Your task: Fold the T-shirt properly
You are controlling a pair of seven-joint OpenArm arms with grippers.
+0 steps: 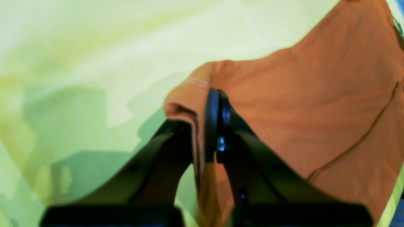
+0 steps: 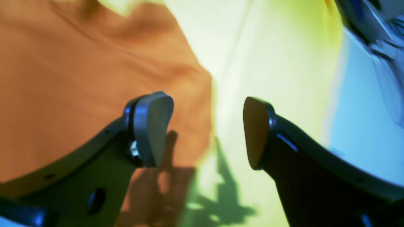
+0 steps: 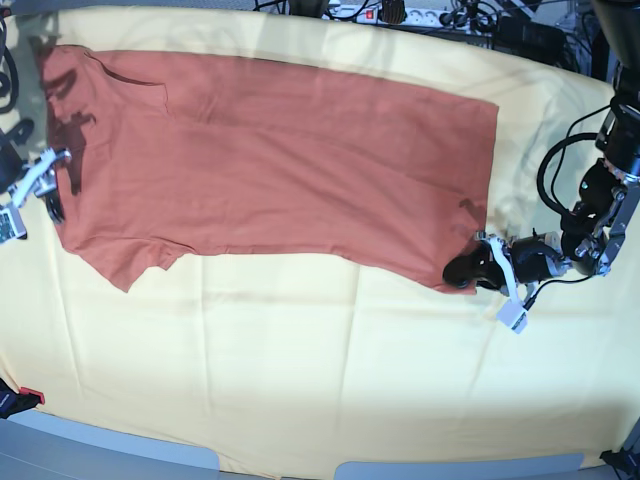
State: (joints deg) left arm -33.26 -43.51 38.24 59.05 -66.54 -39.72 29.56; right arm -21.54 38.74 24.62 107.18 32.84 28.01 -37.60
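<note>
The rust-orange T-shirt [image 3: 280, 150] lies spread flat across the pale yellow cloth, one sleeve at the front left. My left gripper [image 3: 462, 272], on the right of the base view, is shut on the shirt's front right corner. Up close, the left gripper [image 1: 202, 113] pinches a raised fold of the T-shirt [image 1: 315, 94] between its pads. My right gripper [image 3: 48, 190] stands open at the shirt's left edge. In the right wrist view, the right gripper [image 2: 205, 129] has one finger over the T-shirt [image 2: 63, 78] and the other over yellow cloth, with nothing held.
The yellow cloth [image 3: 320, 370] covers most of the table. Cables and a power strip [image 3: 400, 12] run along the back edge. The grey table edge [image 3: 120, 450] shows at the front, and a small red item [image 3: 30, 397] lies at the front left.
</note>
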